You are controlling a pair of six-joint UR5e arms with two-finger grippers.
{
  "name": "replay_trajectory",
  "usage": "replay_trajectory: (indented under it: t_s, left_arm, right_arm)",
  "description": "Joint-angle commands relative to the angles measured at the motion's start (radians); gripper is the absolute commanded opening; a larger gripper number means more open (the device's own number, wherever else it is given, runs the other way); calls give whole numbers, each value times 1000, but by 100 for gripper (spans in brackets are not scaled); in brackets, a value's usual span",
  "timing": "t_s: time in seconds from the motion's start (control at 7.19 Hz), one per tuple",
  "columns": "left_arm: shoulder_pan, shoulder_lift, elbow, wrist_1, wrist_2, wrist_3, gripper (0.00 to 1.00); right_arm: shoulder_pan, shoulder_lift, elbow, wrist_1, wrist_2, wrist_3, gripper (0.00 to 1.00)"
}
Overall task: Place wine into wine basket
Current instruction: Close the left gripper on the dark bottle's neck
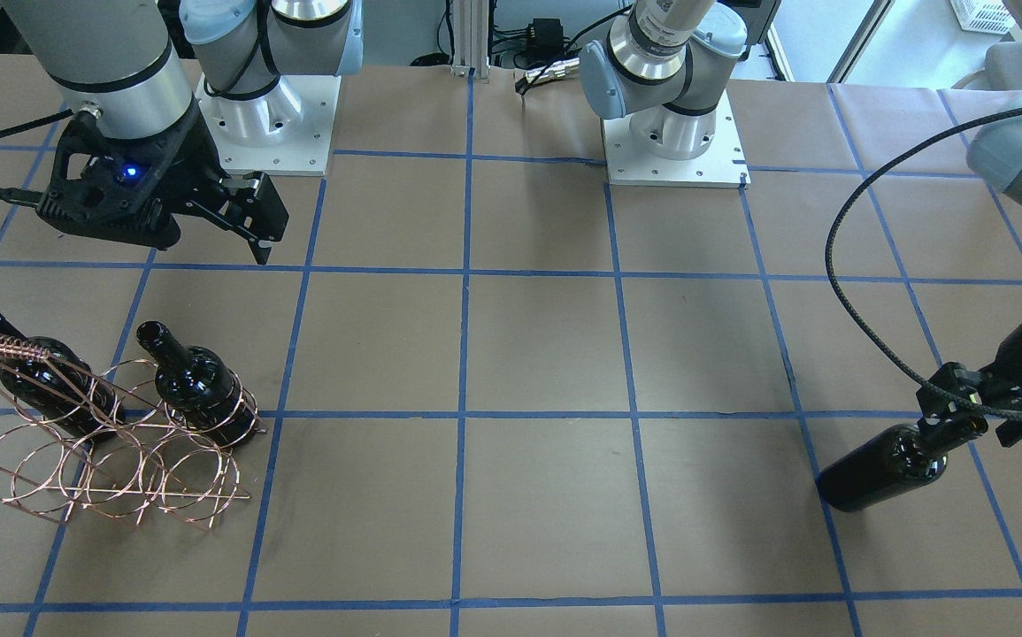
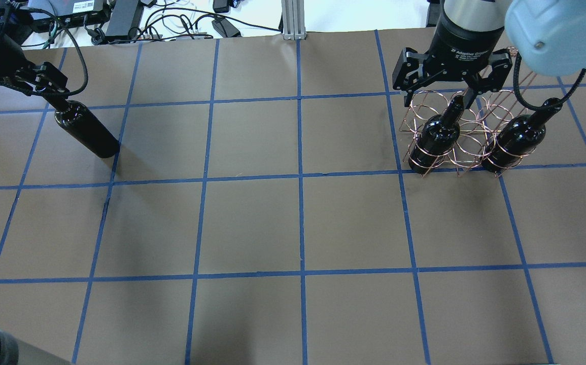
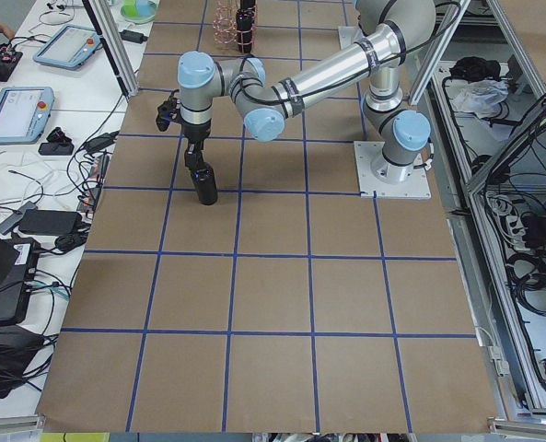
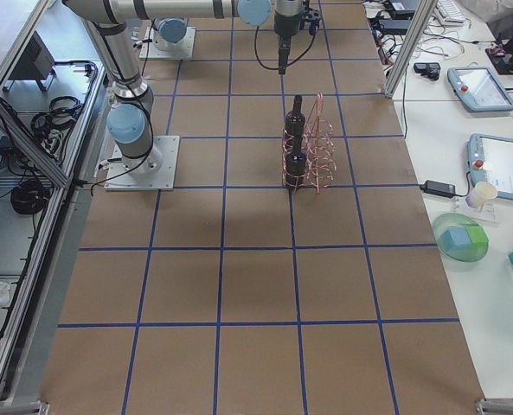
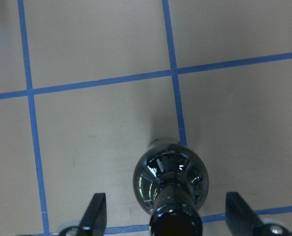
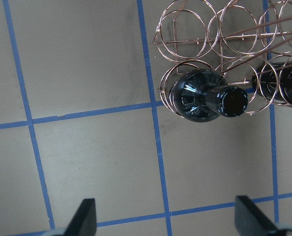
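While left gripper (image 5: 168, 216), spread, straddles the neck of the wine bottle (image 5: 170, 172), right gripper (image 6: 168, 219) hangs spread, high beside the wine basket (image 6: 217, 30).

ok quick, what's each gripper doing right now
Left gripper: open, one finger on each side of the wine bottle neck, not clamped on it.
Right gripper: open, holding nothing.

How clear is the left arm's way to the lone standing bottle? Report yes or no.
Likely yes. The left gripper is open at the lone bottle. Its fingers sit on either side of the neck, with nothing between them and the glass.
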State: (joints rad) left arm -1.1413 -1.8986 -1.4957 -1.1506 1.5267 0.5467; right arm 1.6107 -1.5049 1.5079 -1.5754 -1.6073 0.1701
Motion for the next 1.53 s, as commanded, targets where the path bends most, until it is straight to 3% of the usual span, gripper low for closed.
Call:
replay_trajectory:
  t_s: [0.0, 0.42, 0.7, 1.39]
  left_arm:
    - [0, -2, -6, 0, 1, -2, 72]
    - [0, -2, -6, 0, 1, -5, 60]
    - [0, -2, -6, 0, 0, -5, 43]
    - [-11, 36, -6, -12, 7, -17, 30]
  right_arm:
    - [0, 0, 0, 0, 0, 0, 100]
    - [0, 0, 0, 0, 0, 0, 100]
    - [0, 2, 0, 3, -3, 2, 100]
    - [0, 3, 0, -15, 0, -1, 100]
